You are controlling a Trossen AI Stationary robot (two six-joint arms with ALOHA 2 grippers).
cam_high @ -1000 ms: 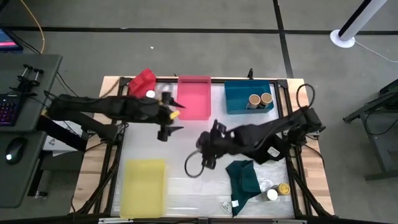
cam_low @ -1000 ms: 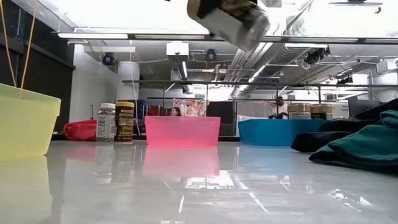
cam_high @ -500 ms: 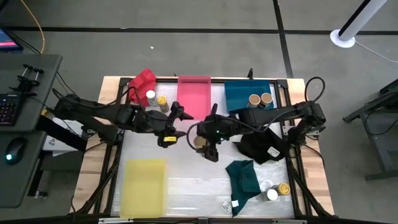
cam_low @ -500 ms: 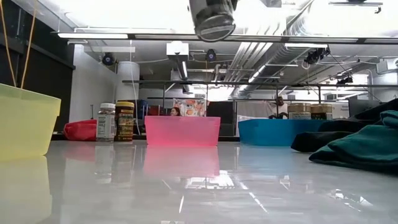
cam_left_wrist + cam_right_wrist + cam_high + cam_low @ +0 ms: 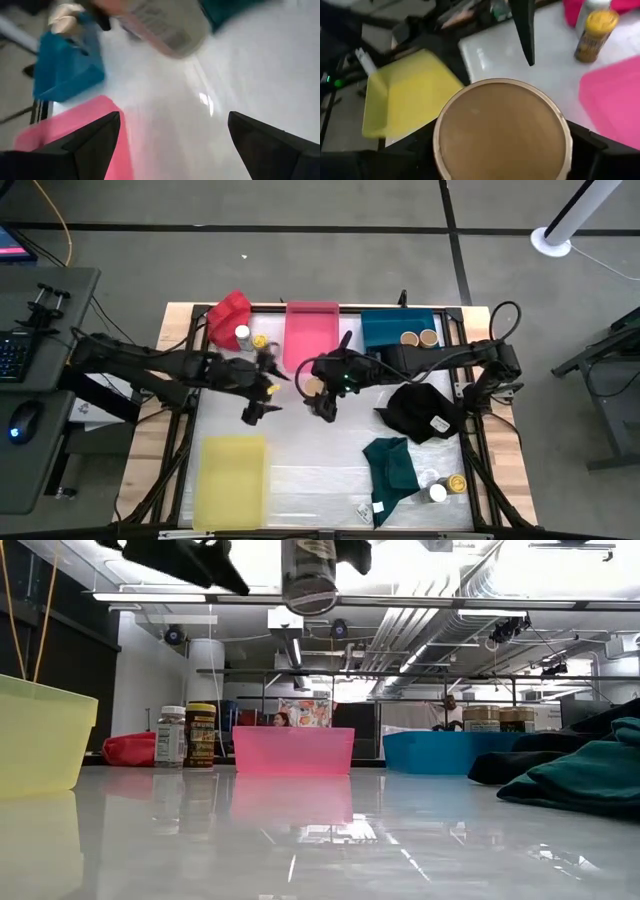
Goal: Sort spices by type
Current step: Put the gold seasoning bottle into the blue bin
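Gripping tan-lidded jar [image 5: 501,131], right hand [image 5: 322,388]; cylindrical

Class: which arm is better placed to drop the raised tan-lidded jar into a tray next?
Right. Its tool already holds the tan-lidded jar above the table; the left tool hangs open and empty beside it.

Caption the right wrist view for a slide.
Right end effector holding a tan-lidded spice jar above the table, yellow tray and pink tray beyond.
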